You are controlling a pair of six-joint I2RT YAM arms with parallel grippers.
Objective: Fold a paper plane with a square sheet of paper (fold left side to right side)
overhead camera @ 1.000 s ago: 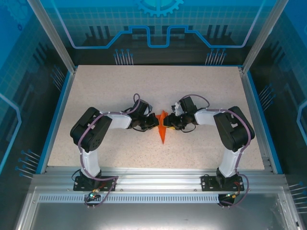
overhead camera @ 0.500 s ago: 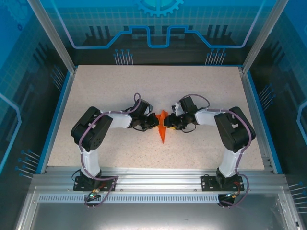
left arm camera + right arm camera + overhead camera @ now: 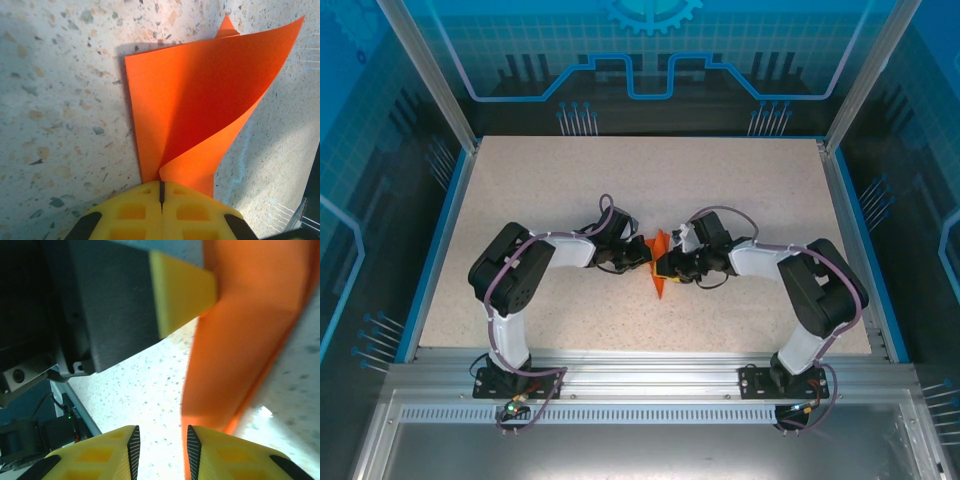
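The square sheet of paper is orange-red, partly folded, and rests on the speckled table between the two grippers. In the left wrist view one flap of the paper curls upward from the flat layer. My left gripper is shut on the paper's near edge, its yellow jaws pressed together. From above, the left gripper sits at the paper's left side. My right gripper is open with bare table between its fingers. The paper lies just outside its right finger. The right gripper meets the paper from the right.
The left gripper's yellow finger and black body stand close ahead in the right wrist view. The speckled table stretches far beyond both arms, bounded by a blue rim and metal frame posts.
The right arm has pushed its gripper left and higher against the paper, its elbow swinging out to the right. Its jaws have narrowed a little. The left gripper has kept its hold.
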